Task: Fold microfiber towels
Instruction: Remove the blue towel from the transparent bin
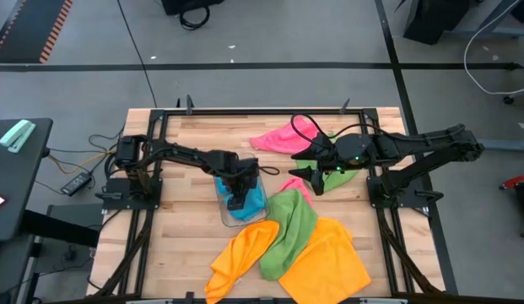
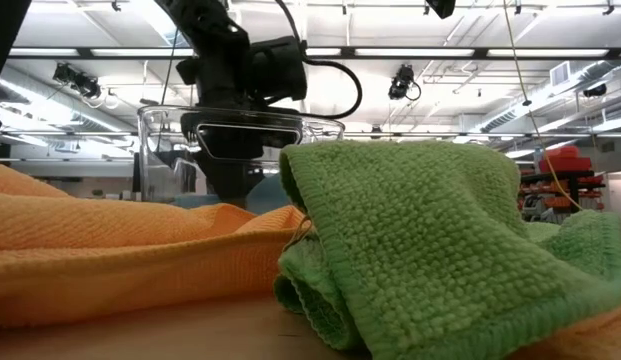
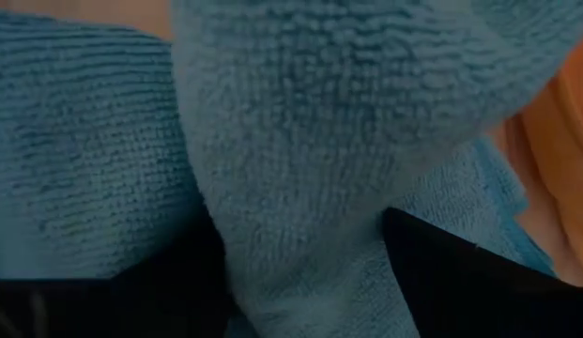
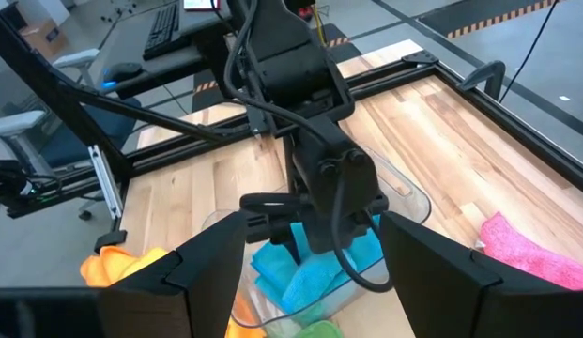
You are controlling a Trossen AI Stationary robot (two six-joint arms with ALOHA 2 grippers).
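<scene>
Microfiber towels are all over my worktop [image 1: 186,152] right now. The sky-blue microfiber towel [image 1: 252,199] sits bunched inside the small clear plastic tray [image 1: 225,213] near the middle, and that's where my left claw [image 1: 237,201] is, pointed straight down into the tray. On the left wrist cam its dark fingers [image 3: 460,282] stand wide apart with a fat ridge of blue terry between them; the cloth touches both fingers, but I can't see it being pinched. The left arm reaches out low from its base on the left side, elbow nearly flat, wrist bent down over the tray.

My right claw [image 1: 302,175] hangs above the wood just beside the pink microfiber towel [image 1: 283,138], fingers spread wide with nothing in them, aimed toward the tray and the other arm. The right arm stretches in from its base on the right side, passing over a green microfiber towel [image 1: 339,175] at the back.

Nearer the front edge a second green microfiber towel [image 1: 293,226] lies crumpled across the big orange microfiber towel [image 1: 327,262], with another orange microfiber towel [image 1: 243,253] just beside them. A bit of pink pokes out behind that green one too.

No labels or writing I can read anywhere.
</scene>
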